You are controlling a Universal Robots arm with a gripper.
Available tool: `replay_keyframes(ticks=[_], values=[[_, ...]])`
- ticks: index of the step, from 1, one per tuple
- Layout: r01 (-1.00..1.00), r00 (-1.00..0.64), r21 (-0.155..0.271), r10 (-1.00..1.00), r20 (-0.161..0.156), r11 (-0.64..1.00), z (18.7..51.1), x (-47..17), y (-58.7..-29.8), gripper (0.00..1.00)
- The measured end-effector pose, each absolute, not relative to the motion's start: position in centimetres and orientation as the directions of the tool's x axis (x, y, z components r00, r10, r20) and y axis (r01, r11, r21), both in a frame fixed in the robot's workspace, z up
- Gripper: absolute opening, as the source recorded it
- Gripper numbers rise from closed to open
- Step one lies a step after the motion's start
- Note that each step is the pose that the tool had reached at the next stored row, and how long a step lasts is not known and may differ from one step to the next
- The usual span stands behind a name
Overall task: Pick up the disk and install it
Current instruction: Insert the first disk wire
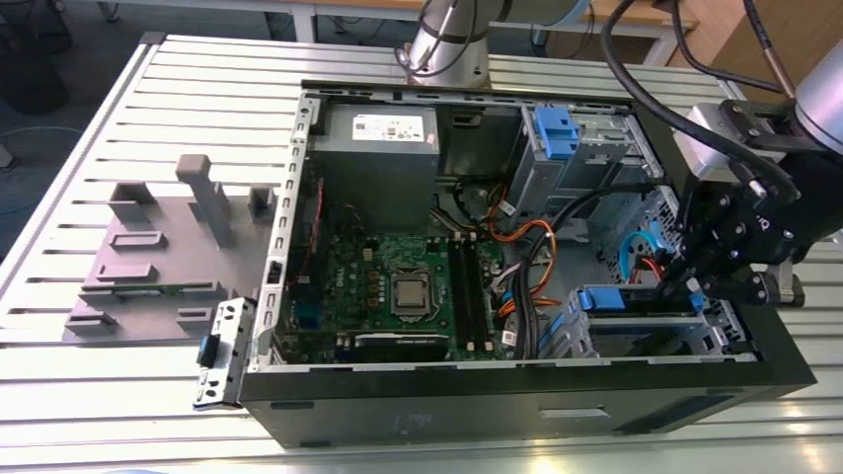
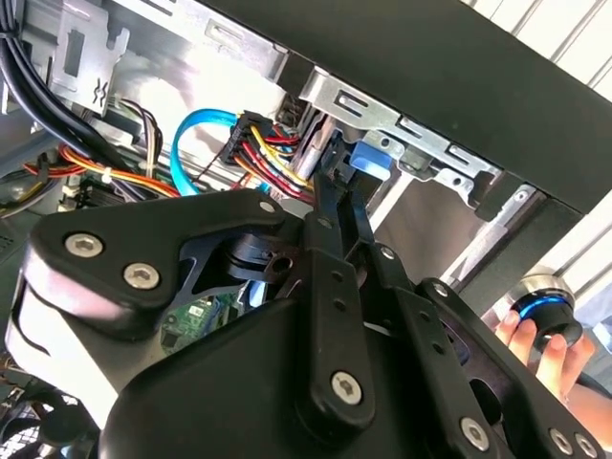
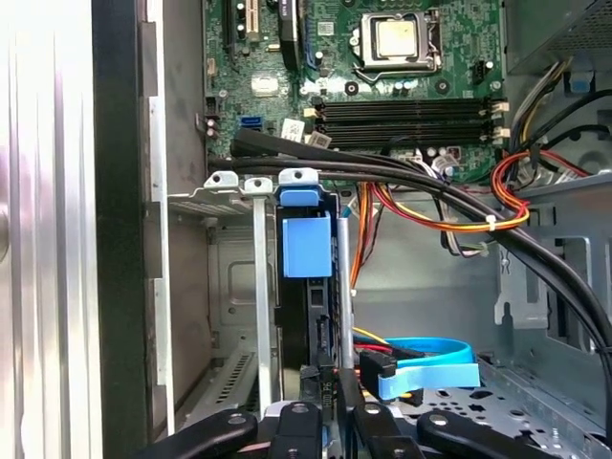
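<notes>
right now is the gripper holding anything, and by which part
The gripper seems shut on the disk, pinching its thin exposed edge while it stands on edge in the drive bay.

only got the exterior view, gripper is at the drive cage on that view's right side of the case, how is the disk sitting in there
Observer: In the first wrist view the disk stands on edge in a slot of the drive cage, between upright metal rails, directly ahead of the gripper.
Operator: ok, anyone close to the rig right now
Observer: Yes. In the second wrist view a person's hand is on a round knob with a blue ring, just outside the black case.
</notes>
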State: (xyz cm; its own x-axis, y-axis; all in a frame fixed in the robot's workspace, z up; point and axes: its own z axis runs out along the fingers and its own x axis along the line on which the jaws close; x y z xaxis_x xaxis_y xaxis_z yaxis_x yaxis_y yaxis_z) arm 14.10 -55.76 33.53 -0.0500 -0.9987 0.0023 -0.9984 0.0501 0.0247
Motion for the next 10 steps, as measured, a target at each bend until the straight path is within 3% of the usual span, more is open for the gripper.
replay_keyframes(ticks=[5,10], values=[[-0.998,-0.05,0.026,-0.998,-0.024,0.049,33.5,14.1,-55.83,0.19],[-0.998,-0.05,0.026,-0.998,-0.025,0.049,33.48,14.1,-56.13,0.19]])
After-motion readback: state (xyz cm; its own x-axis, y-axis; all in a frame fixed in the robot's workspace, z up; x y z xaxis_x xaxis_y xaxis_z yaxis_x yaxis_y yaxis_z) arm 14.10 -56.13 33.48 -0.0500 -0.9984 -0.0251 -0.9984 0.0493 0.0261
